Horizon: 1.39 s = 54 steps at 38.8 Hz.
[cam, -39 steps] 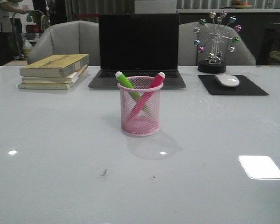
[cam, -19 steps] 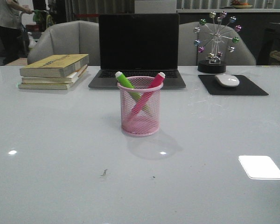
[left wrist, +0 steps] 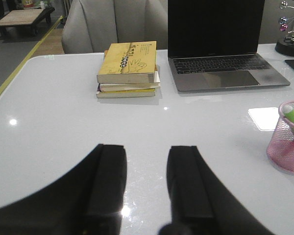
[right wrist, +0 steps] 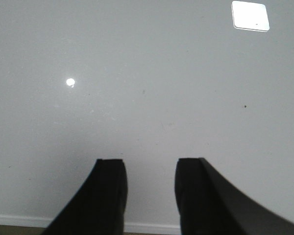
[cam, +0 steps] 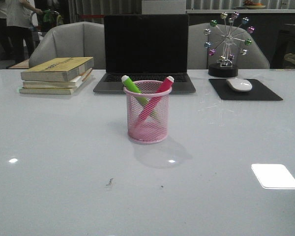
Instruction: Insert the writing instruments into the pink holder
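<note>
The pink holder [cam: 148, 112] stands in the middle of the white table [cam: 64, 162], near the laptop [cam: 145, 51]. The green highlighter [cam: 132, 85] and the pink highlighter [cam: 160, 91] lean crossed inside it. The left gripper [left wrist: 147, 164] and the right gripper [right wrist: 151, 178] are both partly open and hold nothing.

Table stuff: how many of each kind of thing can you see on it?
Highlighter markers: 2, green and pink, both in the holder
Pink holder: 1
Books: 3, in a stack
Laptop: 1
Computer mouse: 1
Mouse pad: 1
Ferris wheel toy: 1
Total: 10
</note>
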Tool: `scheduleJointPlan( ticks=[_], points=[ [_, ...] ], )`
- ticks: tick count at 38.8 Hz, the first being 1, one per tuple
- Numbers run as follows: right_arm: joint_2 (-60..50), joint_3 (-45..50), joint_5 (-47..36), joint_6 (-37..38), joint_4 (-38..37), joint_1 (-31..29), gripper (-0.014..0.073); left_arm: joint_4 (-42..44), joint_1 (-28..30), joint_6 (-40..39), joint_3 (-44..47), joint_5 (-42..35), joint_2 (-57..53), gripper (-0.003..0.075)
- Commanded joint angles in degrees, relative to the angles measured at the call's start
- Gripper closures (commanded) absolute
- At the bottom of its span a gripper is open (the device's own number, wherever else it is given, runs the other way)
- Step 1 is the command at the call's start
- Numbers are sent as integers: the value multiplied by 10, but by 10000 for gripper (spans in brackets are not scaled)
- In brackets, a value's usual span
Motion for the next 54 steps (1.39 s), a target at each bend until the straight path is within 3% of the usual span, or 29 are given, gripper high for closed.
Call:
scheduleJointPlan(
  ticks=[1,31,45,54],
  points=[
    [-2,-14,-34,-2,0,-2,218,0,0,-3,-17,-50,2,430],
    [-16,-14,-69,-2,8,-2,227,0,0,-3,-17,-50,2,430],
    [-52,-14,-89,-2,12,-2,563,0,0,-3,-17,-50,2,430],
    [-80,-13,-89,-2,14,-2,566,0,0,-3,-17,-50,2,430]
  ],
)
